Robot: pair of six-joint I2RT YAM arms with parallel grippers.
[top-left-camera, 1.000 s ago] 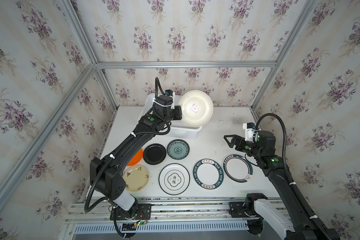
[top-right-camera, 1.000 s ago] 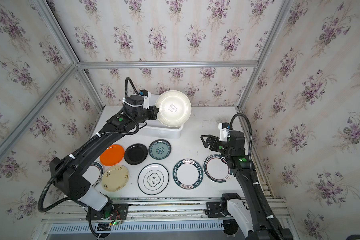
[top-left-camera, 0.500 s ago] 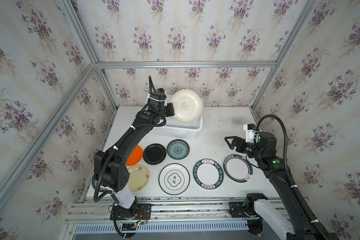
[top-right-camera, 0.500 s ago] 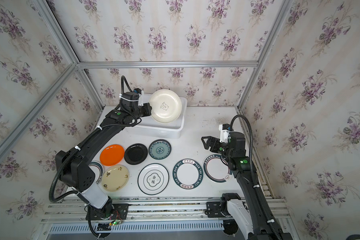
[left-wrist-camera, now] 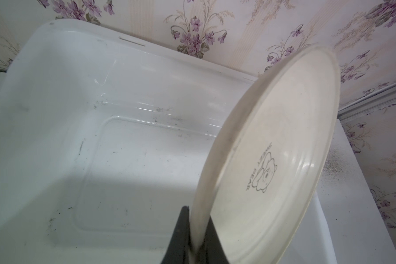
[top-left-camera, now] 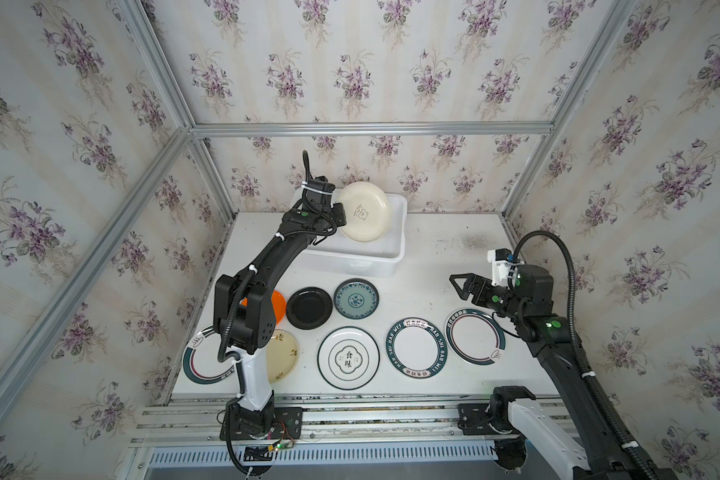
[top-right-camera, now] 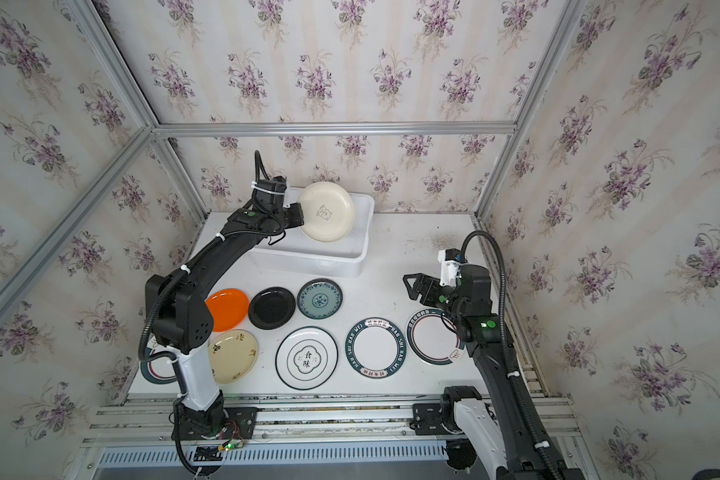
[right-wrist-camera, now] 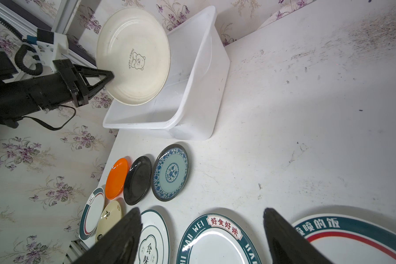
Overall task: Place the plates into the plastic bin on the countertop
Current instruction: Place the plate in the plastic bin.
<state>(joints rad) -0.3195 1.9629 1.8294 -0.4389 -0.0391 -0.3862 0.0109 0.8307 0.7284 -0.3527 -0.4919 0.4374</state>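
My left gripper (left-wrist-camera: pixel 198 228) is shut on the rim of a cream plate (left-wrist-camera: pixel 272 160) with a bear drawing. It holds the plate tilted on edge over the open white plastic bin (top-left-camera: pixel 350 266), seen in both top views (top-right-camera: pixel 327 212). Inside, the bin (left-wrist-camera: pixel 55 91) shows only a bare scuffed floor. Several plates lie flat on the countertop (top-left-camera: pixel 433 249): orange (top-right-camera: pixel 227 307), black (top-left-camera: pixel 308 307), teal-patterned (top-left-camera: pixel 356 299), cream (top-right-camera: pixel 231 355) and several white ones with dark rims (top-left-camera: pixel 348 357). My right gripper (right-wrist-camera: pixel 201 212) hangs open above the lettered plate (top-left-camera: pixel 416 347), holding nothing.
The bin stands at the back of the countertop against the flowered wall. Aluminium rails frame the sides and the front. A dark speckled stain (top-left-camera: pixel 474 241) marks the back right of the countertop. My left arm (top-left-camera: pixel 267 270) reaches over the orange and cream plates.
My left gripper has carried the cream plate leftward and down, from above the bin's right end to over its middle. My right arm has barely moved.
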